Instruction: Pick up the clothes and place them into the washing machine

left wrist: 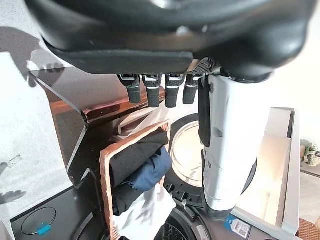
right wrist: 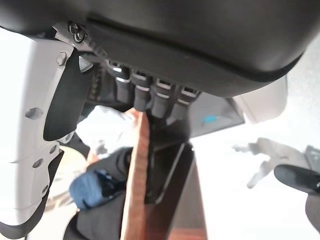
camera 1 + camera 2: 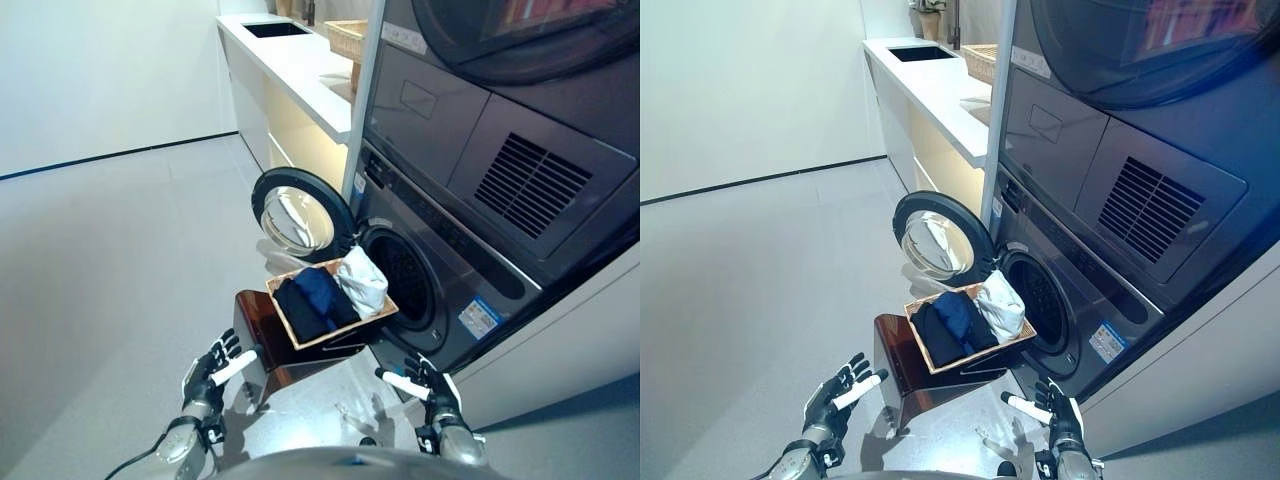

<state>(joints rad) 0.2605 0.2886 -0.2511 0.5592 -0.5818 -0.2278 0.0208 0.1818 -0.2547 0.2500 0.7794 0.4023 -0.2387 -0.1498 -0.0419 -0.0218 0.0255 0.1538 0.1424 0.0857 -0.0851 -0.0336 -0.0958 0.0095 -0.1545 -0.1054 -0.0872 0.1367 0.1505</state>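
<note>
Both hands, left hand [image 3: 212,370] and right hand [image 3: 432,385], hover with fingers apart below the basket [image 3: 290,330]; its soft, light clothes [image 3: 318,298] should bunch easily when pinched from above.

Head stereo pair looking down from above; both wrist cameras peering closely past each robot hand; all sharing the clothes tray [image 3: 331,304] before the washing machine [image 3: 440,280].

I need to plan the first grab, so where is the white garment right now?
The white garment lies in the wooden tray on the right, nearest the washing machine's open drum, beside the blue garment.
</note>
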